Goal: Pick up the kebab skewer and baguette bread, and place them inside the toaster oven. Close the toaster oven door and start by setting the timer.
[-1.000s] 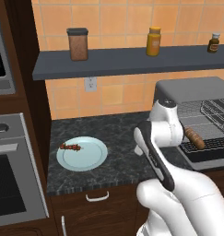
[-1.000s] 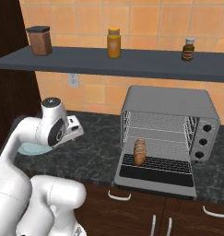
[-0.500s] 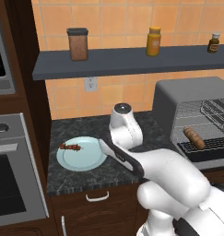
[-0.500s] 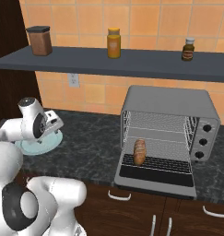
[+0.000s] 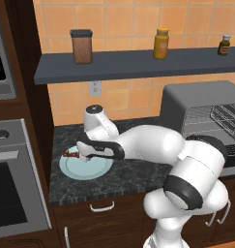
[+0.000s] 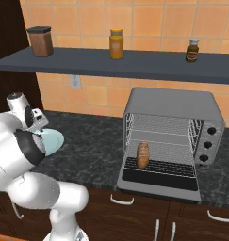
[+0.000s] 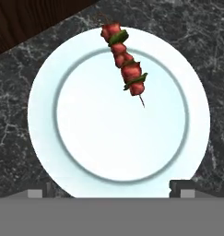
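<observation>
The kebab skewer (image 7: pixel 125 64), red chunks with green bits, lies on the far part of a pale blue plate (image 7: pixel 49 152); it also shows on the plate's left side (image 5: pixel 70 155). My gripper (image 7: pixel 111 190) hovers open above the plate, nothing between its fingertips (image 7: pixel 181 186), with the skewer ahead of them. The hand reaches down over the plate (image 5: pixel 92 170) in the left base view. The baguette bread (image 6: pixel 142 154) lies on the rack inside the toaster oven (image 6: pixel 175 101). The toaster oven door (image 6: pixel 158 181) hangs open, folded flat toward the front.
A shelf (image 5: pixel 138 63) above the counter carries jars (image 5: pixel 81 46). A built-in wall oven (image 5: pixel 12 193) stands left of the plate. The dark marble counter (image 6: pixel 92 150) spreads between plate and toaster oven. Three knobs (image 6: pixel 208 143) sit on the toaster oven's right panel.
The arm has swung left from in front of the toaster oven to above the plate. The gripper stayed open. The baguette and skewer have not moved.
</observation>
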Controlling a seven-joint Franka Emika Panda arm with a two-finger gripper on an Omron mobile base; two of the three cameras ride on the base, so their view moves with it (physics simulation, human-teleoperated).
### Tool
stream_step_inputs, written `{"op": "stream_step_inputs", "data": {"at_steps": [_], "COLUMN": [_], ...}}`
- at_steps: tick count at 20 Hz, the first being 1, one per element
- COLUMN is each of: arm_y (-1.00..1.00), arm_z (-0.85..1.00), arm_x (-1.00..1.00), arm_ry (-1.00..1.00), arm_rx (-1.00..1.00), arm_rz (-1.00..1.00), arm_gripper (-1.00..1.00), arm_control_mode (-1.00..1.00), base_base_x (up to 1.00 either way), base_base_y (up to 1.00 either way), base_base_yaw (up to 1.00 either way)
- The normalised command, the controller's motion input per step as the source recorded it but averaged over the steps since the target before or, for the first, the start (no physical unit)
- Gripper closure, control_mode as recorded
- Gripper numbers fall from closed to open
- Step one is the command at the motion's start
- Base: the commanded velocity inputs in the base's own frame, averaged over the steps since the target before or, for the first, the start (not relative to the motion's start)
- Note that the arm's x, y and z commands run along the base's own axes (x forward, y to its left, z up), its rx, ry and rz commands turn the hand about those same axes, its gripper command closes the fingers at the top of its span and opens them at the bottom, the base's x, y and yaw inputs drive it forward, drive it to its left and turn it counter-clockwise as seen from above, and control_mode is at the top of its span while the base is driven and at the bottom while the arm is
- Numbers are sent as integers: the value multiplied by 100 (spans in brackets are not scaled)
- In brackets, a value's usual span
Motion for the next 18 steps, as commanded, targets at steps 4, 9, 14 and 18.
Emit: {"op": "stream_step_inputs", "data": {"at_steps": [4,9,14,18], "arm_y": [41,7,0,4], "arm_z": [-44,-40,-27,-28], "arm_x": [46,16,39,44], "arm_ry": [1,0,0,0], "arm_rx": [0,0,0,0], "arm_rz": [12,13,10,9], "arm_gripper": [-100,-100,-100,-100], "arm_control_mode": [-100,-100,-100,-100], "base_base_x": [0,0,0,0], "base_base_y": [0,0,0,0], "base_base_yaw": [0,0,0,0]}}
